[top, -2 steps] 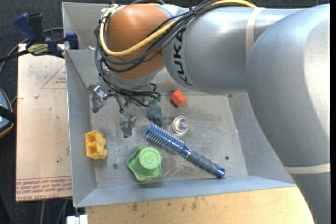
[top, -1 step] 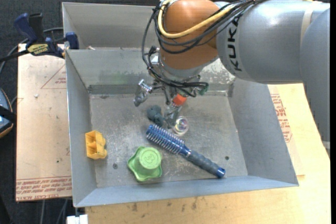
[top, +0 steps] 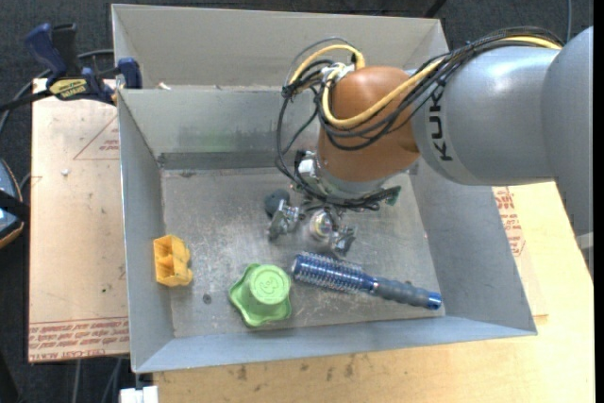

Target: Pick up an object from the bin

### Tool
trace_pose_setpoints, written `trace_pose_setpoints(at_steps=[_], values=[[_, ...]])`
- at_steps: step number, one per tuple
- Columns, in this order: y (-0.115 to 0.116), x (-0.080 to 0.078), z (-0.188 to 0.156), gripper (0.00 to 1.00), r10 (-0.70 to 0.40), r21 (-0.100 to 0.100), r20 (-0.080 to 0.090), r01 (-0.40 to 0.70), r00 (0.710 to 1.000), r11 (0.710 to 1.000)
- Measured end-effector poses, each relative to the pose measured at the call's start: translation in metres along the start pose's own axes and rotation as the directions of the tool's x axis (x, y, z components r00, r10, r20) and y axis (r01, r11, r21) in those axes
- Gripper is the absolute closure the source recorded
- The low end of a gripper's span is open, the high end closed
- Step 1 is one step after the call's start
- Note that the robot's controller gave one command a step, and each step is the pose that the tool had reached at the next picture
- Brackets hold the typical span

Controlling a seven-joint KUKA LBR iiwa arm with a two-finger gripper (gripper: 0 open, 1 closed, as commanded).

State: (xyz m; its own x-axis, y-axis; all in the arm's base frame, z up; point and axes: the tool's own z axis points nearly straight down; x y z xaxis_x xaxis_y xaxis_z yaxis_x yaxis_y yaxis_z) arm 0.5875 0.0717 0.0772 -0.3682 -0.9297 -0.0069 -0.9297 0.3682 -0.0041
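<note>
1. The gripper (top: 311, 231) hangs low over the middle of the grey metal bin (top: 142, 203), its two fingers (top: 281, 224) spread apart, one to the left and one to the right, tips close to the scuffed floor. Nothing can be made out between them.

2. The nearest thing is a blue hairbrush (top: 363, 282), lying on the floor just on the near side of the gripper. Its bristled head points left and sits just beside the right finger; whether the two touch cannot be told. Its handle runs off to the right towards the near right corner.

3. A green round lid (top: 261, 294) with a lobed edge lies near the front wall, just left of the brush head and apart from the fingers.

4. A yellow plastic piece (top: 172, 260) sits well apart, by the left wall.

5. Above the fingers the wrist wears a rounded orange cover (top: 363, 123), with yellow and black cables (top: 311, 71) looping over its top.

6. The thick grey arm (top: 500, 118) comes in from the right over the bin's right wall, the wrist bent down so the gripper points at the floor.
</note>
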Motion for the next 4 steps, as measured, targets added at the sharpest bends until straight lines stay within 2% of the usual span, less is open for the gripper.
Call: trace_pose_setpoints(at_steps=[1, 2, 3, 4], values=[[0.046, 0.031, 0.0, 0.0, -0.13, 0.015, 0.007, 0.13, 0.991, 0.991], [0.027, 0.155, -0.03, 0.0, 0.045, 0.001, -0.005, -0.045, 0.999, 0.999], [0.05, 0.155, -0.078, 0.0, 0.122, -0.001, -0.004, -0.122, 0.993, 0.993], [0.081, 0.084, -0.031, 0.0, -0.025, -0.003, -0.001, 0.025, 1.0, 1.0]])
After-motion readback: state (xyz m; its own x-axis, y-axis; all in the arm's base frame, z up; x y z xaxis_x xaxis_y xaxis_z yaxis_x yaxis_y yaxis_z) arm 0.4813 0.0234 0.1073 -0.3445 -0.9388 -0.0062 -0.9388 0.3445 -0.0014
